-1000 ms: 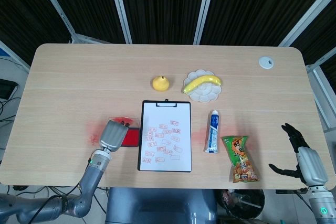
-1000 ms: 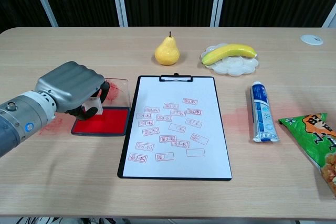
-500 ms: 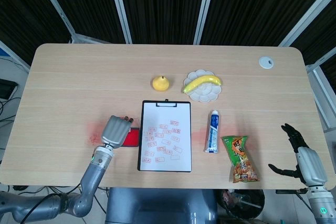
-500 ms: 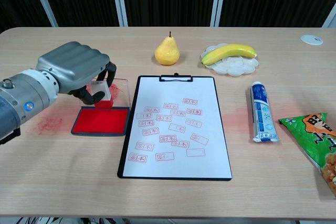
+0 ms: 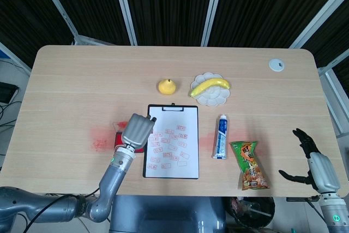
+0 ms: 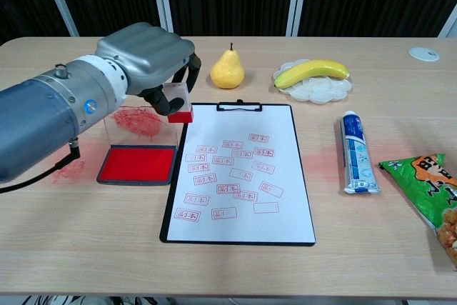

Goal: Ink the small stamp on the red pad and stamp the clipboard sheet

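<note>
My left hand (image 6: 146,58) pinches the small stamp (image 6: 178,103), a clear block with a red base, in the air above the clipboard's top left corner. In the head view the left hand (image 5: 137,129) covers the stamp. The red ink pad (image 6: 137,164) lies open on the table just left of the clipboard (image 6: 239,123), whose white sheet carries several red stamp marks. From above, the pad (image 5: 119,141) shows only partly beside the clipboard (image 5: 172,117). My right hand (image 5: 311,159) hangs open over the table's front right corner, holding nothing.
The pad's clear lid (image 6: 139,119) stands up behind it. A pear (image 6: 227,71) and a banana (image 6: 311,71) on a white plate sit behind the clipboard. A toothpaste tube (image 6: 355,152) and a snack bag (image 6: 428,191) lie to its right. A white disc (image 6: 423,53) sits far right.
My left hand lifted the stamp off the red pad and carried it up and to the right, over the clipboard's top left corner. The right hand stayed put.
</note>
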### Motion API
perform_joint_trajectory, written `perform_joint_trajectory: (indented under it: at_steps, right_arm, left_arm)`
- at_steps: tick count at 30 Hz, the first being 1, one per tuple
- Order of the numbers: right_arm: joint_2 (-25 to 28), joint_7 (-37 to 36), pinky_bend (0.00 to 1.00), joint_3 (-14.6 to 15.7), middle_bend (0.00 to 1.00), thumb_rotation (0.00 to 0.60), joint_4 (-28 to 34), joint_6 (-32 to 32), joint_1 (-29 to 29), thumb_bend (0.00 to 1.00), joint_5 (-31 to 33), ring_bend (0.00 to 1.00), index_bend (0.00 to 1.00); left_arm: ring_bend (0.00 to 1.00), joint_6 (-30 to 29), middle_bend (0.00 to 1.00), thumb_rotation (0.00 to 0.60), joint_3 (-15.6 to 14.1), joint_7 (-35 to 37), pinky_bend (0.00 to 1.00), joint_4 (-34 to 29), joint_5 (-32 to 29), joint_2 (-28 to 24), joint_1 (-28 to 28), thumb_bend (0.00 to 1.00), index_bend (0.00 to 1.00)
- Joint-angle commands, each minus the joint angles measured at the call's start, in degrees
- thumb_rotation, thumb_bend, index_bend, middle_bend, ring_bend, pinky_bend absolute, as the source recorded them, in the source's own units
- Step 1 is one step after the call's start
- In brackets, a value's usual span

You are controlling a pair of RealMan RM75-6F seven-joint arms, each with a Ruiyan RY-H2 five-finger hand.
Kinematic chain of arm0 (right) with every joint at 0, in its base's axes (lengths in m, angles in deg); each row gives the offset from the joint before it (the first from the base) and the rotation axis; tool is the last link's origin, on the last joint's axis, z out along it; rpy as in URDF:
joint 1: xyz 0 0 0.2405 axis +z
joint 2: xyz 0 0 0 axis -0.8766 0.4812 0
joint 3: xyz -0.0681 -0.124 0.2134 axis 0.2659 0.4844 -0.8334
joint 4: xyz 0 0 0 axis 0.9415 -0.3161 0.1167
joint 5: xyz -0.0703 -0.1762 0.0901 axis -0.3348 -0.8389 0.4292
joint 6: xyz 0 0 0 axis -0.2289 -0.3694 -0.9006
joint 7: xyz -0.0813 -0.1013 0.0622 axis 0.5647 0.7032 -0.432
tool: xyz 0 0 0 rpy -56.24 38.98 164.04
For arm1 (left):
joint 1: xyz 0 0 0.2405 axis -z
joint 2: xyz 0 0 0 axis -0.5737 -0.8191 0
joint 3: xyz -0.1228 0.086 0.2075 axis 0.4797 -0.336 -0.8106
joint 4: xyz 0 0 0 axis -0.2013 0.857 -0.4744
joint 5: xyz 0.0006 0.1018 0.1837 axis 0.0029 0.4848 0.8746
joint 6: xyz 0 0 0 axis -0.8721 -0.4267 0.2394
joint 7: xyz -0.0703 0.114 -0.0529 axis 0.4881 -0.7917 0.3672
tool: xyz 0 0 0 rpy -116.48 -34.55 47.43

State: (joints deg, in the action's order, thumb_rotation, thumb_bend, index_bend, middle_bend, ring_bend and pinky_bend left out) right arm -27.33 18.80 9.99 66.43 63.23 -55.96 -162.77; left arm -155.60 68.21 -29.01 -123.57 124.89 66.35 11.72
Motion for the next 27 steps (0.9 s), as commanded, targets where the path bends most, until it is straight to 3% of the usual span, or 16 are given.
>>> perform_joint_trajectory:
  at_steps: [1,15,27]
  right_arm:
    - [0.1,-0.2,0.22,0.0,0.0,0.6,0.1,-0.1,0.0,0.14,0.1,0.0,0.09]
    - [0.6,-1.4,0.22,-0.1,0.0,0.6,0.5,-0.8,0.1,0.14,0.6,0.0,0.09]
    - [0.8,-1.7,0.22,-0.3,0.0,0.6,0.9,-1.6,0.2,0.14,1.5,0.0,0.09]
  left_arm:
    - [0.94,0.2,0.85,0.6,1.2,-0.5,1.0,1.7,-1.3,1.7,1.7,0.58,0.78]
    - [0.94,4.0,0.85,0.6,6.1,3.1,1.0,15.8,-5.8,7.6,8.4,0.58,0.78]
    - [0.94,11.5,0.85,0.6,6.6,7.7,1.0,30.1,-8.2,11.2,13.4,0.58,0.78]
